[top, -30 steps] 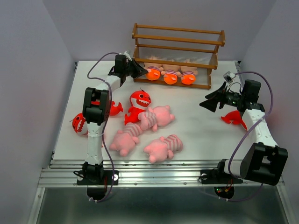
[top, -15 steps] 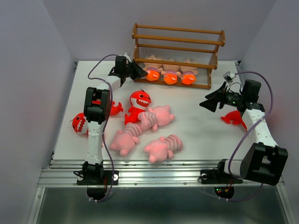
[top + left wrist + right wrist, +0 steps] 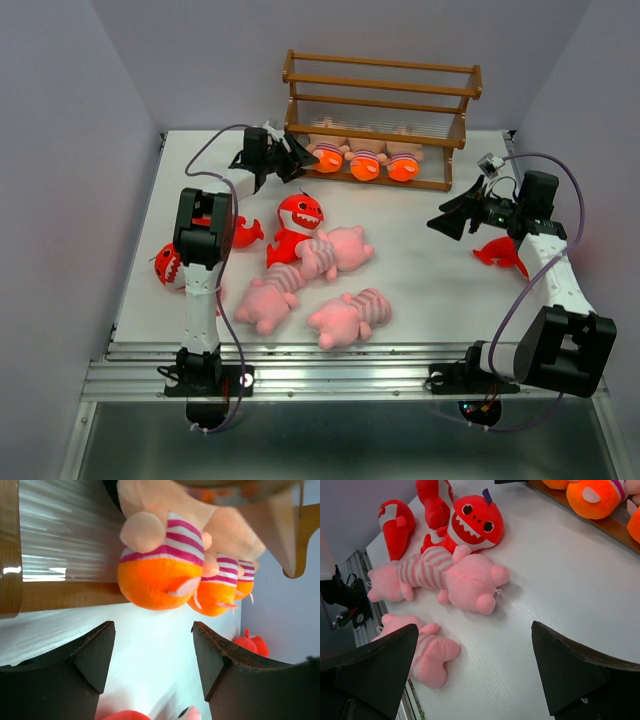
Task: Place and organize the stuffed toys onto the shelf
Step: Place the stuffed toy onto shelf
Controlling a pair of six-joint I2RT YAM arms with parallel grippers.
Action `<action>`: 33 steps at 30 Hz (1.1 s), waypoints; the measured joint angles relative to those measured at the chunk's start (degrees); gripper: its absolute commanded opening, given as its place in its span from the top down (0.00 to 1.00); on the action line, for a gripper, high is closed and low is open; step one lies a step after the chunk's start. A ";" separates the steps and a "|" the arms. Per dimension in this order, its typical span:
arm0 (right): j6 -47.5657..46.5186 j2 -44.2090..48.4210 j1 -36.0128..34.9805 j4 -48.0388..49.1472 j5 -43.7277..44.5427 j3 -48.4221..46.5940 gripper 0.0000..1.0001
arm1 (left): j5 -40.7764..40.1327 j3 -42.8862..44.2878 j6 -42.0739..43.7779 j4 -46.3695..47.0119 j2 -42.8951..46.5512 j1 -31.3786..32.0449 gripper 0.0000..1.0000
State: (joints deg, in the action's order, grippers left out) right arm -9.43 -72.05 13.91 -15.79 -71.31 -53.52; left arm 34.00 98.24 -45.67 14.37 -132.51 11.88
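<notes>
White table [image 3: 430,290], plush waiting for shelving

Hovering spread and empty: left gripper [image 3: 151,630] at upper left of the top view, just beside orange-footed dolls [image 3: 365,162] lining the bottom tier of the shelf [image 3: 380,100]; right gripper [image 3: 474,630] at right. Lying loose mid-frame: pink striped animals [image 3: 343,248], red sharks [image 3: 298,213]. Judging them light, soft, squashy; favouring a pinch across the plump torso, avoiding thin limbs.

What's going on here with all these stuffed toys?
A two-armed robot is loading a wooden shelf. Three orange-footed dolls already sit on its bottom tier, and the left tool is open and empty just in front of the leftmost one. The right tool hovers open over the table, where three pink animals and the red sharks lie unshelved.
</notes>
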 measured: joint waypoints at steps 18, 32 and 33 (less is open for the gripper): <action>-2.16 0.28 0.02 -0.07 3.78 0.02 0.00 | 5.31 -22.29 14.36 0.68 30.25 -0.59 0.26; -27.91 4.90 -0.31 -9.94 -1.29 4.07 0.00 | -4.33 -58.23 38.12 4.70 84.35 -0.74 0.01; -31.67 4.28 -1.07 -13.16 -1.92 3.39 0.00 | -5.53 -59.43 38.73 4.81 85.79 -0.74 0.01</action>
State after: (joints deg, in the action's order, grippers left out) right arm -41.10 -67.77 12.84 -28.95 -73.23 -50.13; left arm 28.47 38.81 -6.94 19.18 -46.72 11.14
